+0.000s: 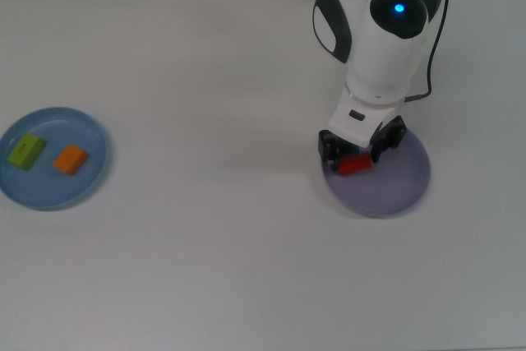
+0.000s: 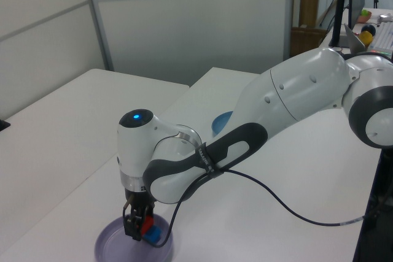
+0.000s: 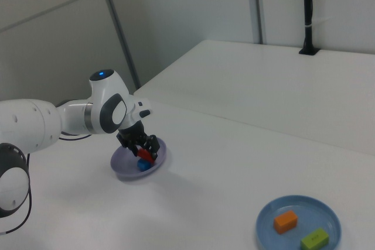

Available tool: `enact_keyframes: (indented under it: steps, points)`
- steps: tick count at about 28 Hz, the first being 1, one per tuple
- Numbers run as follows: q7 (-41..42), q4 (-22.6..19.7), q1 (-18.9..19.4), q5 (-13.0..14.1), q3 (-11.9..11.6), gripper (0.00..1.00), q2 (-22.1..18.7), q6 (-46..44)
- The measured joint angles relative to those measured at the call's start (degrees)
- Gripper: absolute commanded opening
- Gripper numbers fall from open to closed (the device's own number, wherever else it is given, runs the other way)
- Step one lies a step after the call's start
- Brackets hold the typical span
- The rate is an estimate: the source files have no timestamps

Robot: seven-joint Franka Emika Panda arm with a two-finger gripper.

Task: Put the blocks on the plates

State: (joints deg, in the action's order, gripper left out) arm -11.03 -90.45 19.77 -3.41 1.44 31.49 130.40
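Gripper [image 1: 357, 162] fingers release the red block [image 1: 355, 165] as we hang over the lavender plate [image 1: 403, 191], blue cube [image 3: 142, 165] just beneath us.

Arm bent, wrist pointing down; gripper [image 1: 356, 162] low, its 2 fingers opening around the red block [image 1: 355, 165].

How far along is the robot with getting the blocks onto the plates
Three blocks look placed: the lime-green block and orange block lie on the light blue plate, and the blue cube sits on the lavender plate. In hand: the hand is releasing the red block low over the lavender plate. Left: finishing the release there.
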Motion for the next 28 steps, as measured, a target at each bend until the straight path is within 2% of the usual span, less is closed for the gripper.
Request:
enact_keyframes:
  steps: [9,14,21,28]
  points:
    - [-0.7,0.3,0.0,0.0,-0.1,1.00,-0.3,0.1]
    - [-2.8,0.4,-0.1,0.0,-0.9,1.00,-2.1,-0.3]
    - [-3.8,0.5,-0.3,0.0,-5.2,1.00,-7.7,-8.8]
    - [-3.8,0.5,-0.8,-0.4,-9.8,1.00,-14.6,-22.2]
